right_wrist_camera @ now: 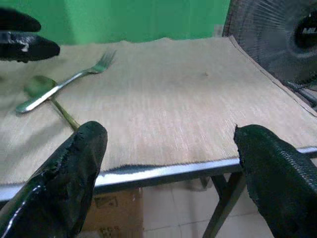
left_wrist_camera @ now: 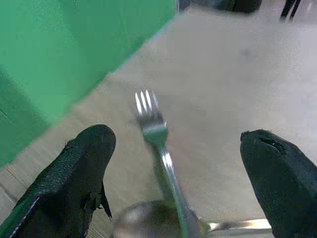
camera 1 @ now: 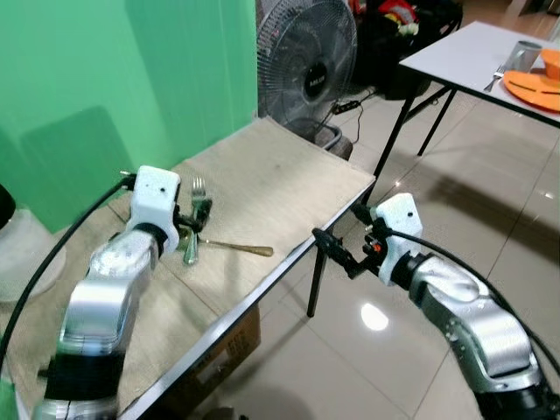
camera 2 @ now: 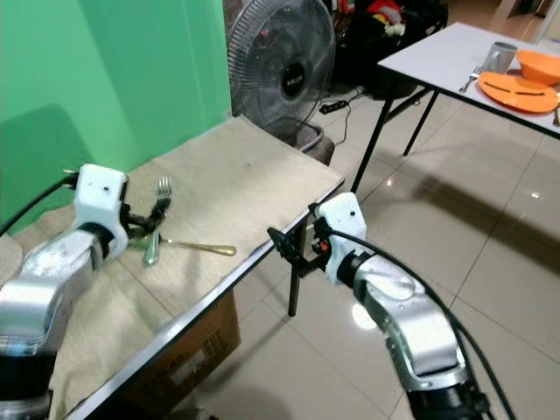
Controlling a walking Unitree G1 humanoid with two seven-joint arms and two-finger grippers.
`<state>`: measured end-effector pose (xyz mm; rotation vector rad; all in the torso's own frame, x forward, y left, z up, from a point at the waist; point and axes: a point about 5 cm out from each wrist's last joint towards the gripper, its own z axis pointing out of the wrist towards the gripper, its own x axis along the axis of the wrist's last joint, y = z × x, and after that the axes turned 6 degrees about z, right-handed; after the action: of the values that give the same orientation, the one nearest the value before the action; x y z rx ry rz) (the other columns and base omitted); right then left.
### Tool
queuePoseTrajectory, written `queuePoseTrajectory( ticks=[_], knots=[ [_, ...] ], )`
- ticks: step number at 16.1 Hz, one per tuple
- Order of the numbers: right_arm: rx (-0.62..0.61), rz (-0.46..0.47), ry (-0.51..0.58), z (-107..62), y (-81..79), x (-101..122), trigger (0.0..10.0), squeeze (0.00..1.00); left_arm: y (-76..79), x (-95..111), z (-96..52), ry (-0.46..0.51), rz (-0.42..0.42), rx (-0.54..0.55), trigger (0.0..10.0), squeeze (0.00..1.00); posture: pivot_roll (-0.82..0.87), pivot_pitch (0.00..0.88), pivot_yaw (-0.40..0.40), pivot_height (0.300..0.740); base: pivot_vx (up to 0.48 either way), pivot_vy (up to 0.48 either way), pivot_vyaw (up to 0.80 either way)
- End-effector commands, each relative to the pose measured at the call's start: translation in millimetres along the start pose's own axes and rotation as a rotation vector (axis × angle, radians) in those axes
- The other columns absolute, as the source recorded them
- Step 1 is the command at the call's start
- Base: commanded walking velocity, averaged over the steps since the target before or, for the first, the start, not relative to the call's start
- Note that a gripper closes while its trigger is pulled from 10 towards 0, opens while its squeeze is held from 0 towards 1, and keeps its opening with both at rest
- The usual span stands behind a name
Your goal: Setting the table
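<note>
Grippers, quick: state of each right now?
Left gripper: open, black fingers either side of the silver metal fork on the beige table mat, not holding it.
Right gripper: open, empty, off the table's edge.

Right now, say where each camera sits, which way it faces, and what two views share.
Left eye: head, looking down at the beige cloth-covered table; both silver arms show.
Right eye: same scene beside it.
Left wrist: between the open left hand, facing the silver metal fork.
Right wrist: between the open right hand, facing the table edge.
Both wrist views share the fork.
</note>
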<state>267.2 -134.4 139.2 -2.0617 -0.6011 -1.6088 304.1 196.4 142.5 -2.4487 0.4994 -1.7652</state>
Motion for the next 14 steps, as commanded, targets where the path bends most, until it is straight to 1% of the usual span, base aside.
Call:
queuePoseTrajectory(
  ticks=[1, 2, 3, 4, 5, 6, 7, 9, 11, 13, 14],
  knots=[
    [0.042, -0.013, -0.006, -0.4, -5.4, 2.7, 10.0, 1.0, -0.4, -1.3, 4.4, -0.029, -0.007, -0.022, 10.0, 0.0, 0.1, 0.0, 0.008, 0.74, 0.0, 0.0, 0.0],
    [0.058, -0.014, -0.014, -1.4, -6.9, 2.6, 10.0, 1.0, -0.6, -2.1, 7.0, -0.052, -0.025, -0.03, 10.0, 0.0, 0.09, 0.002, 0.011, 0.74, 0.0, 0.0, 0.0],
    [0.11, -0.007, -0.024, -3.9, -12.4, 2.7, 10.0, 0.85, 0.0, -2.7, 12.1, -0.075, -0.054, -0.049, 8.0, 0.0, 0.09, 0.006, 0.013, 0.74, 0.0, 0.0, 0.0],
    [0.15, -0.004, -0.026, -6.6, -17.3, 3.1, 10.0, 0.34, 0.5, -2.1, 15.7, -0.08, -0.071, -0.058, 7.3, 0.0, 0.09, 0.014, 0.015, 0.74, 0.0, 0.0, 0.0],
    [0.155, -0.001, -0.031, -8.5, -19.8, 2.4, 10.0, 0.0, 2.4, -4.1, 22.7, -0.112, -0.098, -0.078, 1.1, 0.0, 0.08, 0.025, 0.019, 0.74, 0.0, 0.0, 0.0],
    [0.154, 0.0, -0.031, -8.9, -20.1, 2.2, 10.0, 0.0, 2.9, -5.0, 24.6, -0.123, -0.105, -0.084, 1.1, 0.0, 0.08, 0.026, 0.02, 0.74, 0.0, 0.0, 0.0],
    [0.153, 0.005, -0.032, -10.0, -21.2, 2.0, 10.0, 0.0, 1.7, -5.8, 29.5, -0.136, -0.081, -0.079, 0.0, 0.0, 0.08, 0.037, 0.023, 0.74, 0.0, 0.0, 0.0],
    [0.167, 0.014, -0.031, -12.1, -23.9, 2.5, 10.0, 0.0, -1.4, -6.8, 35.1, -0.15, -0.063, -0.066, 0.0, 0.0, 0.07, 0.042, 0.027, 0.74, 0.0, 0.0, 0.0],
    [0.223, 0.039, -0.033, -17.8, -30.5, 4.1, 10.0, 0.0, -7.6, -7.1, 45.1, -0.164, -0.061, -0.046, 0.0, 0.0, 0.06, 0.052, 0.031, 0.74, 0.0, 0.0, 0.0],
    [0.236, 0.037, -0.043, -20.5, -31.5, 3.8, 10.0, 0.0, -7.6, -7.0, 50.4, -0.169, -0.065, -0.057, 0.0, 0.0, 0.06, 0.056, 0.03, 0.74, 0.0, 0.0, 0.0],
    [0.236, 0.033, -0.05, -21.7, -31.2, 3.4, 10.0, 0.0, -7.4, -10.7, 55.9, -0.189, -0.069, -0.065, 0.0, 0.0, 0.06, 0.056, 0.03, 0.74, 0.0, 0.0, 0.0]
  ],
)
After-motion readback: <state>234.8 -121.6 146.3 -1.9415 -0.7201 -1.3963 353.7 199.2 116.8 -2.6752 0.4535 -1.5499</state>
